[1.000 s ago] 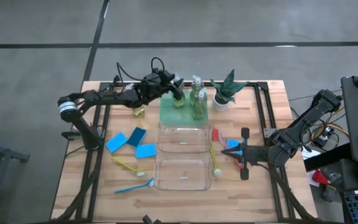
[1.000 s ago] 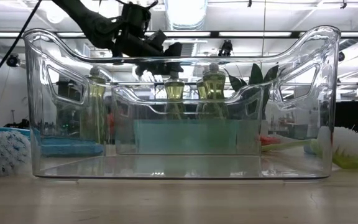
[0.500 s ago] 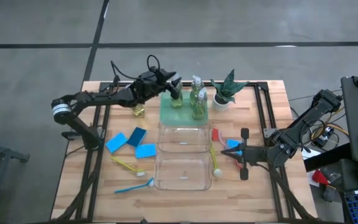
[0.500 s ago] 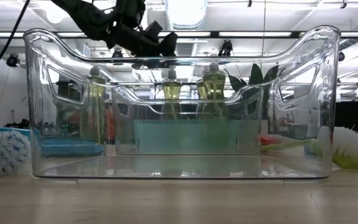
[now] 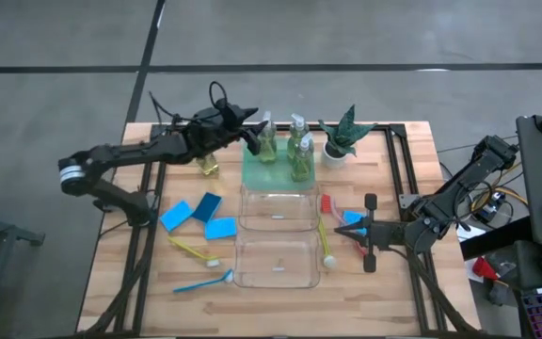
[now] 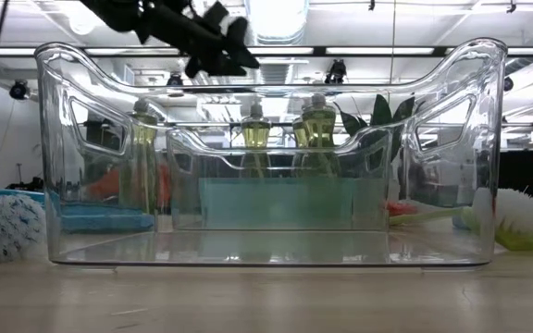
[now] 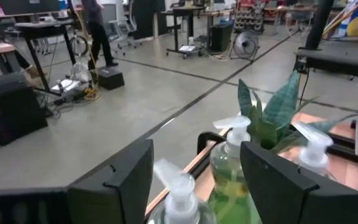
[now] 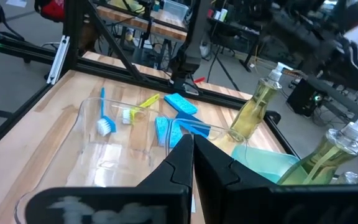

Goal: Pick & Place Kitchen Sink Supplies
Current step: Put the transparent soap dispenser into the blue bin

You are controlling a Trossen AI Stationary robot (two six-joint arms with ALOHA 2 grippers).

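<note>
My left gripper (image 5: 249, 121) (image 6: 216, 42) hangs open above and just left of the nearest pump bottle (image 5: 267, 146) (image 7: 180, 190), touching nothing. That bottle and two more (image 5: 299, 158) stand upright on the green tray (image 5: 257, 174). A fourth bottle (image 5: 208, 165) stands on the table left of the tray. Blue sponges (image 5: 207, 207) lie left of the bins, another (image 5: 351, 218) to their right. A yellow brush (image 5: 191, 250) and a blue brush (image 5: 200, 281) lie at the near left, a red one (image 5: 326, 201) on the right. My right gripper (image 5: 356, 232) (image 8: 191, 163) waits shut by the right sponge.
Two clear bins (image 5: 276, 207) (image 5: 276, 260) sit in the table's middle, the near one filling the low view. A potted plant (image 5: 342, 137) stands right of the bottles. A yellow-green brush (image 5: 326, 247) lies between the bins and my right gripper. Black frame rails run along both sides.
My left gripper has risen and drawn back toward the table's far left, away from the bottle on the tray's left side. That bottle has stayed upright on the tray. The right arm has kept still.
</note>
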